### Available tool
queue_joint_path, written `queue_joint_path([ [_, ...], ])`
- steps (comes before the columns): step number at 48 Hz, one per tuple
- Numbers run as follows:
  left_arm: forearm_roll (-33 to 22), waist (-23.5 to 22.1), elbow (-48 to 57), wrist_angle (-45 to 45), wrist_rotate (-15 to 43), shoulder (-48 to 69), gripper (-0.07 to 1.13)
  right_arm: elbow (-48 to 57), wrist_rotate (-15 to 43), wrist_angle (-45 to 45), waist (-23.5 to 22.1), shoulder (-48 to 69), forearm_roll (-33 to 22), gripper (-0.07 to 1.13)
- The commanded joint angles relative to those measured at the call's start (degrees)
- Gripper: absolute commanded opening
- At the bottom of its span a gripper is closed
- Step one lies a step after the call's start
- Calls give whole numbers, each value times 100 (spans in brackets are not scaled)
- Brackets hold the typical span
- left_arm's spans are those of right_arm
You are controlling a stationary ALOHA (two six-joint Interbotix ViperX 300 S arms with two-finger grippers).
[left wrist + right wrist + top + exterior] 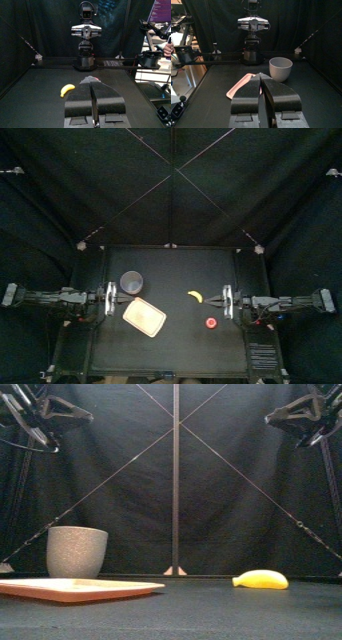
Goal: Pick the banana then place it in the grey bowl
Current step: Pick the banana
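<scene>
A yellow banana (195,296) (262,580) (67,90) lies on the black table, right of centre. The tall grey speckled cup (132,281) (76,551) (280,68) stands upright at the back left. My left gripper (112,301) (93,84) hovers at the table's left side, shut and holding nothing, with the banana well off to its right. My right gripper (227,301) (261,76) hovers at the right side, also shut and holding nothing, a short way right of the banana. Both sit high above the table.
A flat pink tray (144,316) (80,589) (241,85) lies in front of the cup, left of centre. A small red toy (211,322) rests near the front right, in front of the banana.
</scene>
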State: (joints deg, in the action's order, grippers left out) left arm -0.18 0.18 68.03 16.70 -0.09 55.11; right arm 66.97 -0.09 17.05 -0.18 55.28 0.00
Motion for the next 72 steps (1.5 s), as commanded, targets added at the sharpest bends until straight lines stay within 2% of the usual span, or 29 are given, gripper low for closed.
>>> queue_joint_path([
  [1,-18,220,-79,18,-18,-70,10,-26,44,9,-211,-229,9,4],
  [7,-132,316,-105,18,-9,-70,8,-26,149,-9,-729,-738,132,4],
  [11,-176,334,-114,18,-9,-70,8,-44,308,-158,-1213,-1169,448,4],
  [19,-185,325,-88,18,-9,-70,8,-123,562,-1072,-1978,-1802,1107,9],
  [24,-185,334,-79,26,0,-70,8,-193,686,-1661,-2092,-2127,1310,32],
  [33,-185,387,-97,70,9,-70,8,-220,694,-1828,-2004,-2707,1529,94],
  [37,-185,396,-79,79,9,-70,8,-281,686,-1819,-2030,-2997,1512,108],
  [57,-185,492,0,88,9,-70,8,-1125,686,-1960,-2013,-4588,984,106],
  [67,-185,492,35,79,0,-70,8,-1512,686,-2681,-2101,-5115,800,104],
  [72,-185,501,44,79,9,-70,8,-1679,694,-2997,-2145,-5194,729,99],
])
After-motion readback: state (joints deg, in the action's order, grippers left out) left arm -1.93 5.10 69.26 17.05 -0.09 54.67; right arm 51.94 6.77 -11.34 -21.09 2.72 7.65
